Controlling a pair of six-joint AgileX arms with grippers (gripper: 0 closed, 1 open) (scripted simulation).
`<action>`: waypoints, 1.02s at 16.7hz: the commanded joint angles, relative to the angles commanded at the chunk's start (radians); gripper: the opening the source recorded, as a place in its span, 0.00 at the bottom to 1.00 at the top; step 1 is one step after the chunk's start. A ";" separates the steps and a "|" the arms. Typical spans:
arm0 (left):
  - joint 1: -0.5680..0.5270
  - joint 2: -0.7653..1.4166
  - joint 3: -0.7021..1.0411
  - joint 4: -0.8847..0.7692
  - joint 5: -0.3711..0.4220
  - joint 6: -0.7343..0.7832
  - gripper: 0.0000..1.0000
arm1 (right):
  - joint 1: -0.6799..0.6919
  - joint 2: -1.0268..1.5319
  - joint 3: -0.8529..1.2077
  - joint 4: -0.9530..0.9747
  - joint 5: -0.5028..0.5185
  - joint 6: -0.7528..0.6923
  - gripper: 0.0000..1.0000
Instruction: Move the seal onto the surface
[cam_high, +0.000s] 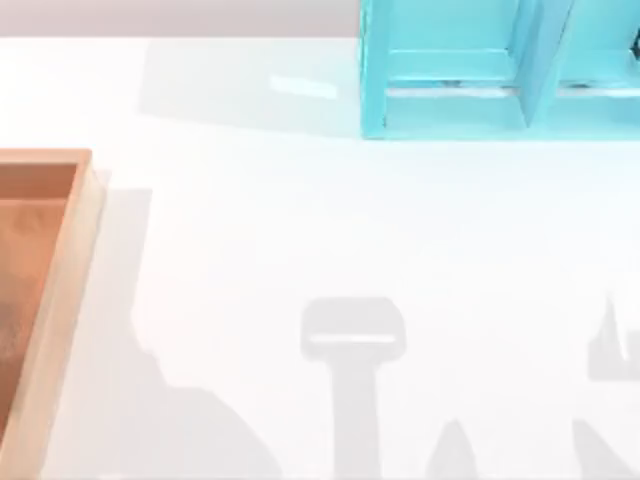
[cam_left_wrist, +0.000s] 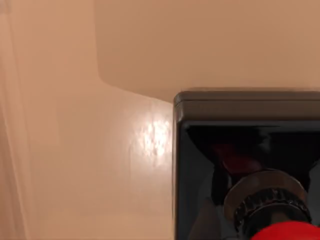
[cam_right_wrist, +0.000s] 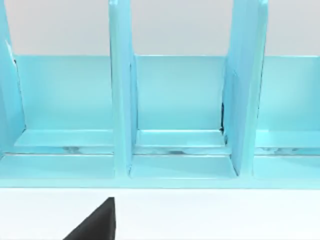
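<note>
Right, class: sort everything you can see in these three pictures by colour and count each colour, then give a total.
Orange-brown: 1, the tray
Light blue: 1, the shelf
White: 1, the table
Black and red: 1, the seal, close under the left wrist camera
Total: 4

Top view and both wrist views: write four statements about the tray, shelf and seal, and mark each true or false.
1. The wooden tray lies at the table's left edge. True.
2. The shelf is red. False: it is light blue.
3. The shelf has upright dividers. True.
4. The seal stands on the white table. False: in the left wrist view the surface around it is orange-brown, like the tray's.
</note>
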 joint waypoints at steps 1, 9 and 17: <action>-0.013 0.000 0.013 -0.013 0.000 -0.012 0.00 | 0.000 0.000 0.000 0.000 0.000 0.000 1.00; -0.378 -0.064 0.334 -0.435 0.001 -0.379 0.00 | 0.000 0.000 0.000 0.000 0.000 0.000 1.00; -0.542 -0.123 0.473 -0.597 0.000 -0.544 0.00 | 0.000 0.000 0.000 0.000 0.000 0.000 1.00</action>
